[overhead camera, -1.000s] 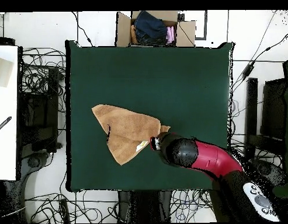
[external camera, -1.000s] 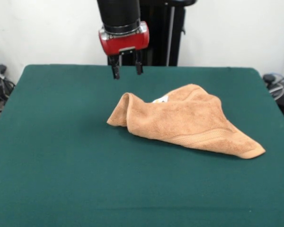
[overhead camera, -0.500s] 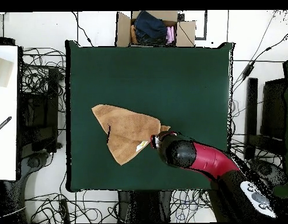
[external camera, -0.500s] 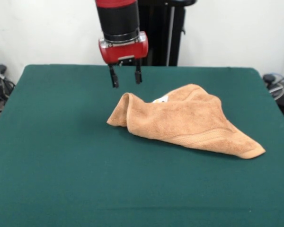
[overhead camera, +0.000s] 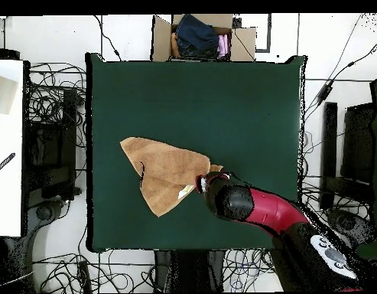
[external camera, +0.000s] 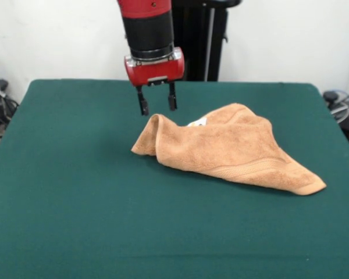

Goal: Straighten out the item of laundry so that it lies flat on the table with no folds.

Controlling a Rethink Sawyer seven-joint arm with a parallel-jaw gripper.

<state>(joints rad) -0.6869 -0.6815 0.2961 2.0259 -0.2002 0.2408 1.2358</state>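
Lay crumpled mid-table (external camera: 58, 192): towel (external camera: 232, 148), wide green margins all round. Hung just above its raised fold: gripper (external camera: 157, 106), parted, empty.

no readable text anywhere, small white label (external camera: 198, 122) on the towel (external camera: 232, 148) (illegible)

the red and black arm (external camera: 146, 26) comes straight down, its wrist vertical, ending in a red housing with the gripper (external camera: 157, 104) below it. the two dark fingers (external camera: 143, 103) point downward and stand apart with a clear gap between them. from overhead the arm (overhead camera: 260, 210) reaches in from the table's bottom right corner, its red forearm angled toward the middle.
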